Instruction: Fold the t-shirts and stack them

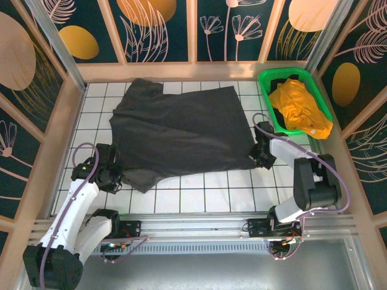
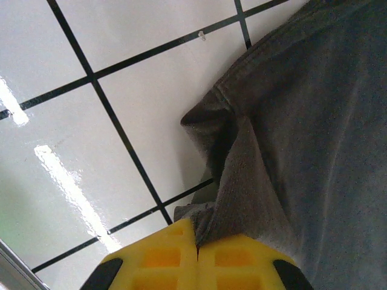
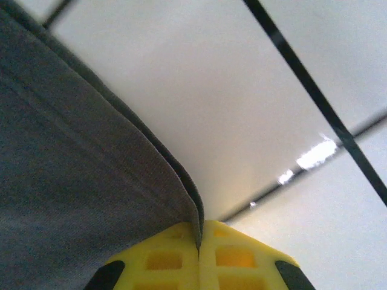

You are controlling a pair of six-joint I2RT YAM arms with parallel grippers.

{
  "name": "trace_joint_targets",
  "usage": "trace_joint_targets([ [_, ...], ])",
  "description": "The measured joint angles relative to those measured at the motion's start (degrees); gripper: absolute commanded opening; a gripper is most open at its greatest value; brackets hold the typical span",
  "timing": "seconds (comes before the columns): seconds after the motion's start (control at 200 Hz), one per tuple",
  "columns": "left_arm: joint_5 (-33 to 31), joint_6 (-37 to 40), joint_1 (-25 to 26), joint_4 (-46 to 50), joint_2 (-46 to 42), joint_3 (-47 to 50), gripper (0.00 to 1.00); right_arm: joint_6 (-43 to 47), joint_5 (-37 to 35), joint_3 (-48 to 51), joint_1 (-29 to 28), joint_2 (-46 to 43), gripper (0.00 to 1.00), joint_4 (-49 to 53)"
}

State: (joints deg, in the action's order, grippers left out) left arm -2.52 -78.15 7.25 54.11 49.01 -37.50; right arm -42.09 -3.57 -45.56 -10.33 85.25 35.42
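- The charcoal-grey t-shirt (image 1: pixel 181 130) lies spread on the white tiles beside the green basket (image 1: pixel 266 81). The orange-yellow t-shirt (image 1: pixel 299 106) sits crumpled in the basket.
- The right gripper (image 3: pixel 198 232) is pressed together on the hem corner nearest the basket. It has only the very edge, so a lift could pull it free, I reckon.
- The left gripper (image 2: pixel 196 244), at the corner farthest from the basket, pinches a bunched fold. That crease may carry into the fold.
- Uneven lifting would skew the shirt.

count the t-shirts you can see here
2. The dark grey t-shirt lies spread on the tiled table; the orange-yellow t-shirt sits bunched in the green basket at the far right. Another may lie hidden under it.
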Motion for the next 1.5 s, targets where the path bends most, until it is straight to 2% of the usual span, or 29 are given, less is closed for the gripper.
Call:
trace_joint_targets([
  [0.205,-1.60,-1.55,0.00,5.03,-3.76,0.00,0.00,-2.91,3.10,4.07,-0.22,-4.85,0.00,3.76],
  [0.315,-1.88,-3.45,0.00,7.17,-6.64,0.00,0.00,-3.78,4.09,3.78,-0.28,-5.88,0.00,4.76],
  [0.415,-1.84,-4.46,0.02,5.86,-5.84,-0.15,0.00,-4.85,4.98,1.68,-0.28,-6.23,0.00,5.70],
  [0.651,-3.45,-4.35,0.02,-3.48,3.13,-8.96,0.00,-7.08,6.86,-9.40,-0.28,-4.07,0.00,5.92],
  [0.906,-4.02,0.24,-0.11,-15.50,18.40,-16.92,0.00,-8.37,6.91,-20.76,-0.26,6.80,0.00,4.26],
  [1.051,-4.04,3.93,-1.07,-20.02,23.41,-18.91,0.00,-8.46,6.86,-26.08,-0.26,12.35,0.00,2.80],
  [1.306,-4.22,10.51,-3.72,-25.64,31.30,-22.23,0.00,-8.92,6.62,-30.51,0.17,17.81,0.00,1.84],
  [1.501,-5.46,13.14,-5.03,-26.95,33.70,-23.21,0.00,-9.77,6.21,-30.91,1.75,18.80,0.00,1.53],
])
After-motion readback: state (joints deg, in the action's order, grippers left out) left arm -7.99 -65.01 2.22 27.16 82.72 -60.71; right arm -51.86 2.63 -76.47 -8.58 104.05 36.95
